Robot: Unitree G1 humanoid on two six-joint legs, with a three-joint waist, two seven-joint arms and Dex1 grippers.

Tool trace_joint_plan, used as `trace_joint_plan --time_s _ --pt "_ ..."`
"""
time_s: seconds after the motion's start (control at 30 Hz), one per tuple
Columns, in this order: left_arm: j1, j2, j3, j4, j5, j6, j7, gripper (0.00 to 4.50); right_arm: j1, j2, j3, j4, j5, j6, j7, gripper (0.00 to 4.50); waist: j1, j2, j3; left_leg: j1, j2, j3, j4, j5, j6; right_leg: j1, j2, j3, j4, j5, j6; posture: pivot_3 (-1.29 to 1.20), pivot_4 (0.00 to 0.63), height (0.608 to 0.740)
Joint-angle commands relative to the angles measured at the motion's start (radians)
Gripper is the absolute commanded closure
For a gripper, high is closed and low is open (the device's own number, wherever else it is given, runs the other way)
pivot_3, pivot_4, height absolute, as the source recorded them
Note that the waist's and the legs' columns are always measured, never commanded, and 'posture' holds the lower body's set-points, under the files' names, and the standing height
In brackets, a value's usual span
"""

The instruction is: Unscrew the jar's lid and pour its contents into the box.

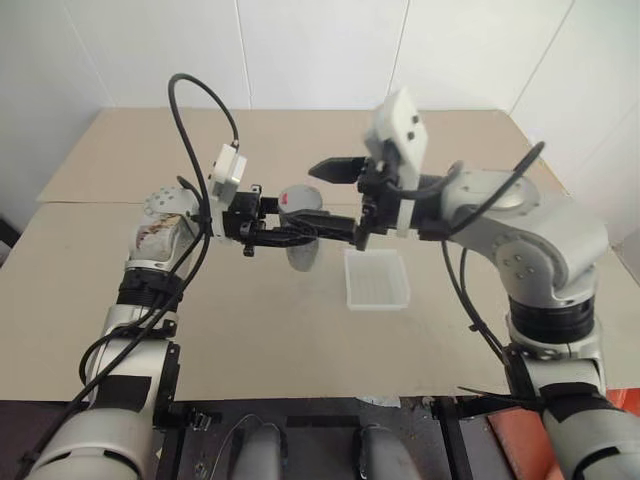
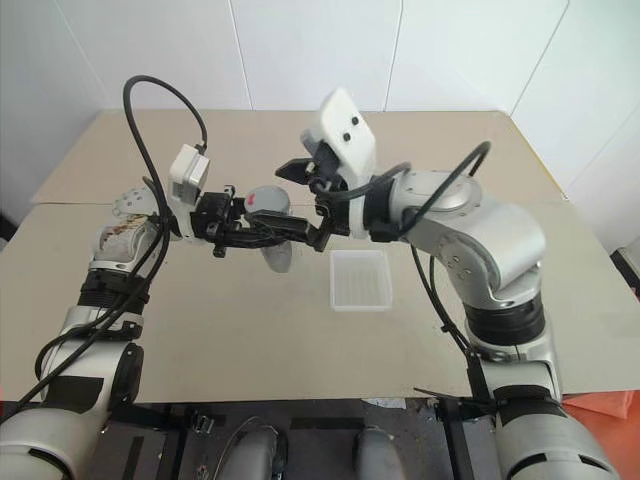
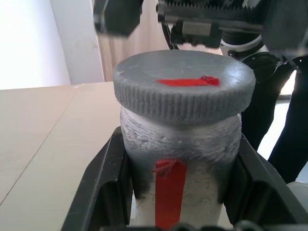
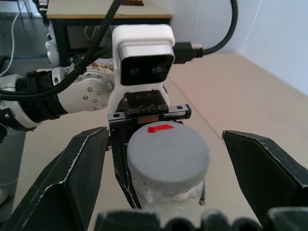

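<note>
Right wrist view: mid-frame, the left pincer [image 4: 144, 115] pinches the jar [image 3: 180, 163], lid [image 4: 168, 156] on; the right pincer [image 4: 166, 159] is spread around it. Rigid, light; ribbed rim gives purchase.

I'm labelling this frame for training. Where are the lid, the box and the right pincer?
lid [image 4: 168, 153]: right wrist view, middle of its flat grey top.
box [image 1: 377, 279]: left eye view, its ribbed bottom.
right pincer [image 4: 163, 187]: right wrist view, midway between its open fingertips.

jar [image 1: 302, 228] left of box [image 1: 376, 279], above table [image 1: 250, 330].
</note>
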Motion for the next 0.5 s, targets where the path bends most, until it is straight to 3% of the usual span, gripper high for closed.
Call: trace_joint_plan --time_s 0.03,0.43,0.5 --pt "-0.013 0.007 0.007 -0.029 -0.001 -0.013 -0.002 2.48 -0.038 0.012 0.02 0.005 -0.03 -0.01 -0.011 0.07 -0.001 0.0 0.0 0.0 0.0 0.0 0.0 0.0 0.0 0.0 0.0 0.0 0.0 0.0 0.0 0.0 0.15 0.74" --pt "0.006 0.02 0.012 -0.059 -0.008 -0.001 0.002 2.48 -0.046 0.056 0.03 0.04 -0.069 -0.018 -0.024 0.07 -0.003 0.0 0.0 0.0 0.0 0.0 0.0 0.0 0.0 0.0 0.0 0.0 0.0 0.0 0.0 0.0 0.15 0.74" --pt "0.009 0.02 0.011 -0.062 -0.008 0.001 0.003 2.48 -0.045 0.059 0.024 0.039 -0.066 -0.014 -0.025 0.45 -0.003 0.0 0.0 0.0 0.0 0.0 0.0 0.0 0.0 0.0 0.0 0.0 0.0 0.0 0.0 0.0 0.15 0.74"
